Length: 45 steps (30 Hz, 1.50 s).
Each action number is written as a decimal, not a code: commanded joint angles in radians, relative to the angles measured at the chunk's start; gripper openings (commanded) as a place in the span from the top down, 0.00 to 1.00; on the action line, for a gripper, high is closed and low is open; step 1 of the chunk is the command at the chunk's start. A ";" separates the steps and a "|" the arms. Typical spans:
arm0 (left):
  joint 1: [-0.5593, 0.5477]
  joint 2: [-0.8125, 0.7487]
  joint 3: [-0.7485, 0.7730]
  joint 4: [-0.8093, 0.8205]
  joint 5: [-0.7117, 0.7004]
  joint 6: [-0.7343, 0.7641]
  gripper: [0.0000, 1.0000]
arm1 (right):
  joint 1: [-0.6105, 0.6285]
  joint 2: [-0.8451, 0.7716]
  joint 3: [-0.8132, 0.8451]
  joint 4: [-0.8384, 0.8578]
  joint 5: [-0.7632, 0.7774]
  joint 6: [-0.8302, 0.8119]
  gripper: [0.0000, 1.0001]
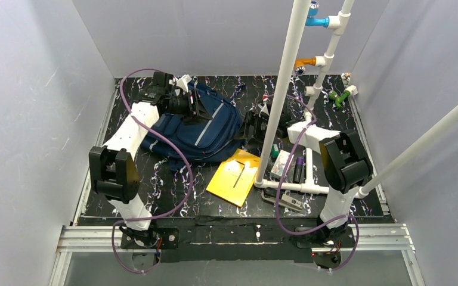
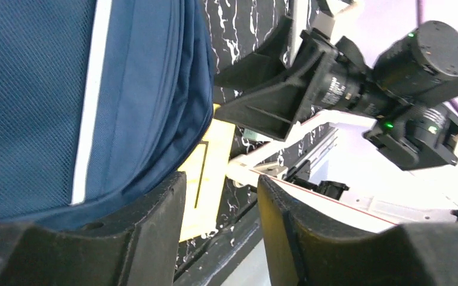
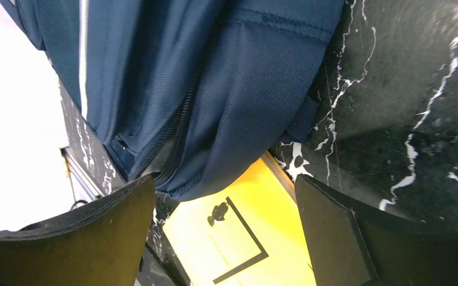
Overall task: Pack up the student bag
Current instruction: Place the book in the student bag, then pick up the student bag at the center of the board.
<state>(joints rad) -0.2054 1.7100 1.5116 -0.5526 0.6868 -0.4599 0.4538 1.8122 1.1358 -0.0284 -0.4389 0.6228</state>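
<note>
Currently the student bag [image 1: 214, 128] lies flat across the far-left part of the tabletop [image 1: 173, 196], striped front up, which I judge leaves its zips reachable from above. A yellow book [image 1: 234, 176] lies flat nearer the middle, one corner touching or tucked under the bag's lower edge, I cannot tell which; it looks staged for packing. My left gripper [image 2: 217, 185] hovers at the bag's far end, partly spread with nothing between its jaws. My right gripper [image 3: 225, 182] sits just beside the bag's right flank, spread wide and empty, placed, I'd guess, to brace or open the bag.
</note>
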 commanded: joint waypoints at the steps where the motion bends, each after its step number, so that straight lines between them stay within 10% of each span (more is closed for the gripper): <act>1: 0.004 -0.153 -0.078 0.031 0.046 -0.032 0.52 | 0.020 0.028 -0.049 0.166 -0.005 0.143 0.06; 16: 0.009 -0.861 -0.650 -0.101 -0.527 -0.080 0.31 | 0.019 -0.090 -0.204 0.452 -0.018 0.329 0.02; 45: 0.013 -0.867 -0.683 -0.132 -0.615 -0.156 0.24 | 0.100 0.134 -0.020 0.189 0.136 0.297 0.09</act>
<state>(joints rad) -0.1982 0.8627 0.8108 -0.6498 0.0940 -0.6281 0.5476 1.9259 1.1252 0.1310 -0.3111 0.9150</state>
